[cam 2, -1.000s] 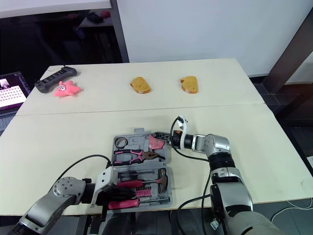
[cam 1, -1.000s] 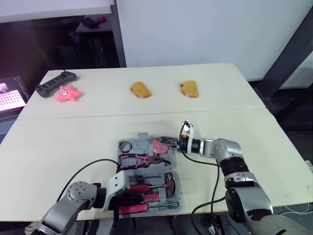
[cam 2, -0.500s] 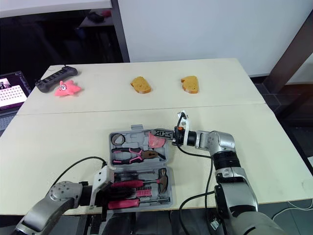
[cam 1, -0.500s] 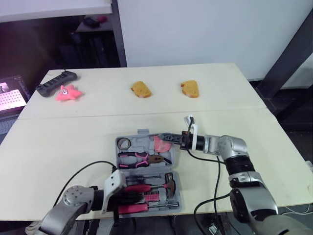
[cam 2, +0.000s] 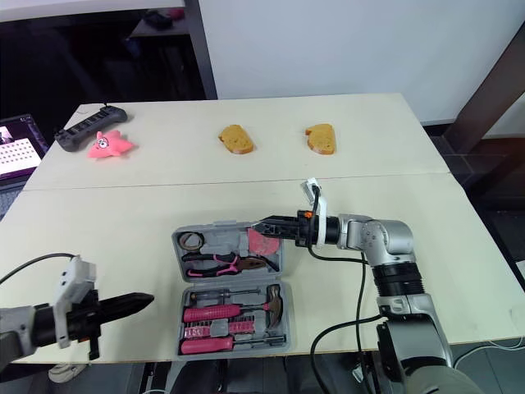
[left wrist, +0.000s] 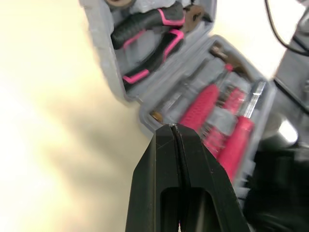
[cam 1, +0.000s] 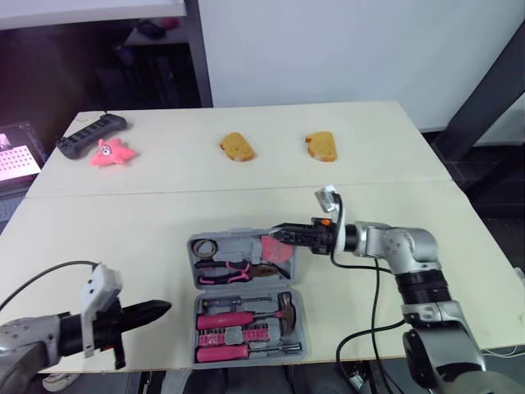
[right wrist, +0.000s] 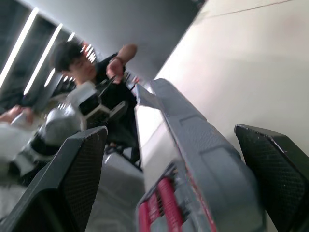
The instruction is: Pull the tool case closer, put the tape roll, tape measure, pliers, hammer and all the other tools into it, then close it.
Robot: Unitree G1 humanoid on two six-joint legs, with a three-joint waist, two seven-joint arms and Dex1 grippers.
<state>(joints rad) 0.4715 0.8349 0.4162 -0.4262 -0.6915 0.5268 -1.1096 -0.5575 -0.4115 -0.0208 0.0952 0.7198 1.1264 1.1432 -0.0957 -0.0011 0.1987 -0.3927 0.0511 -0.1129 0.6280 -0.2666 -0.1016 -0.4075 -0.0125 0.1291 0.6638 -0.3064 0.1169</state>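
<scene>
Tool case (cam 1: 246,286): lies open on the near desk (cam 1: 98,238), about midway along its near edge, with the far half tipped up off the desk and the near half reaching almost to that edge.
Far half: holds the tape roll (cam 1: 205,246) at its left end, the pink-and-black pliers (cam 1: 234,268) lying across the middle, and the pink tape measure (cam 1: 277,250) at the right end.
Near half: holds the hammer (cam 1: 285,308) at its right end, with pink-handled screwdrivers (cam 1: 225,320) lying in rows beside it.
Right gripper (cam 1: 277,235): reaches in from the right at the far right corner of the case, just over the tape measure. In the right wrist view its fingers (right wrist: 77,179) are spread wide with the grey rim of the case between them. Whether they touch the rim I cannot tell.
Left gripper (cam 1: 162,309): off to the left of the case and apart from it, low over the near edge of the desk, pointing at the near half. Its fingers (left wrist: 164,183) are pressed together with nothing between them.
Far desk: two pieces of toast, one (cam 1: 236,148) near the middle and the other (cam 1: 321,146) to its right. By the far left corner, a pink starfish toy (cam 1: 111,153) touches a black handheld controller (cam 1: 90,134).
Person (right wrist: 108,67): blurred in the right wrist view, beyond the case.
</scene>
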